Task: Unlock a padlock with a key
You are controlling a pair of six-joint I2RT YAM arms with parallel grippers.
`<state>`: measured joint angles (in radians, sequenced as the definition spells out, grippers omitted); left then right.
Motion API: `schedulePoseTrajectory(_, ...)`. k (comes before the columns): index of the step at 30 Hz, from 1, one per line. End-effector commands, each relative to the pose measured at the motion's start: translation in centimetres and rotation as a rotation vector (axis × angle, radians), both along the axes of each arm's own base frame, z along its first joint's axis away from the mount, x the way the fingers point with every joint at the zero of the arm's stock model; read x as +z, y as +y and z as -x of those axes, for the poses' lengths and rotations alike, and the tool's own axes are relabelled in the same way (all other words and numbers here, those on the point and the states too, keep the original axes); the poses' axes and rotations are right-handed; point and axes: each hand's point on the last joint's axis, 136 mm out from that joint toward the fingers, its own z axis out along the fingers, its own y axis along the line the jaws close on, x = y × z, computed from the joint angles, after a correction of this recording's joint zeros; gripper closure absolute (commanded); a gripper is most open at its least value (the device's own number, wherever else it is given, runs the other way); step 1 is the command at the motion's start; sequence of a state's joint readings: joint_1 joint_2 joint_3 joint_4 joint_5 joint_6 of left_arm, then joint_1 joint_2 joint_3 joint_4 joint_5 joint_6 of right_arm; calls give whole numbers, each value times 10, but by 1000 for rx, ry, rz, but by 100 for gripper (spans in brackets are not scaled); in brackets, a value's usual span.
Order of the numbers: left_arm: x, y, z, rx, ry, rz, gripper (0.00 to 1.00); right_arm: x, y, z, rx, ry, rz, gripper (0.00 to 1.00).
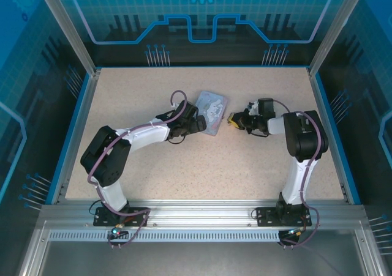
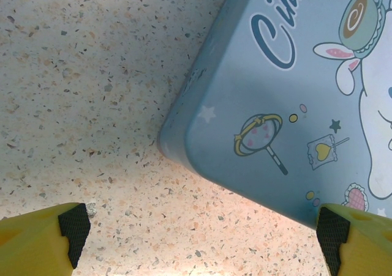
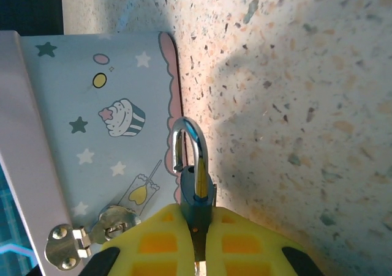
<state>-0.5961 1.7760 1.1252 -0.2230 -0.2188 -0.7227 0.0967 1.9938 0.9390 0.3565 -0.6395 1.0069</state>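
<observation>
The padlock (image 3: 197, 191) is a small bluish metal body pinched between the yellow fingers of my right gripper (image 3: 197, 218), which is shut on it. Its silver shackle (image 3: 195, 135) points away from the fingers, and one leg stands free of the body. It sits just off the edge of the pale blue patterned box (image 3: 104, 123). I cannot make out the key. My left gripper (image 2: 203, 239) is open just above the table at the box's (image 2: 294, 123) near corner, with nothing between its pads. From above, the left gripper (image 1: 199, 124) and right gripper (image 1: 233, 119) flank the box (image 1: 211, 112).
A silver hasp (image 3: 79, 239) sits on the box's side near my right fingers. The speckled table (image 1: 184, 166) is bounded by blue walls and a metal frame.
</observation>
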Motion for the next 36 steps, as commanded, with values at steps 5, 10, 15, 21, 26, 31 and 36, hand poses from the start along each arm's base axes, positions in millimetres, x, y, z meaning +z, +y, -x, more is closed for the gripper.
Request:
schedulePoseTrajectory(5, -59, 37, 49, -35, 238, -201, 4, 12, -10, -2, -31, -38, -5, 100)
schedulePoseTrajectory(10, -49, 31, 44, -45, 215, -178, 2, 6, -18, 14, -45, -11, 38, 100)
schedulePoseTrajectory(15, -26, 25, 38, -59, 168, -142, 1, 1, -27, 35, -74, 20, 58, 100)
schedulePoseTrajectory(21, 4, 14, 33, -76, 112, -75, 1, -6, -31, 61, -81, 71, 79, 100)
schedulePoseTrajectory(26, 27, 12, 31, -83, 71, -45, 1, -10, -39, 84, -94, 108, 102, 99)
schedulePoseTrajectory(31, 47, 12, 30, -89, 36, -30, 1, -6, -47, 105, -103, 115, 117, 82)
schedulePoseTrajectory(36, 62, 16, 29, -85, 9, -19, 1, 8, -53, 121, -97, 104, 128, 44)
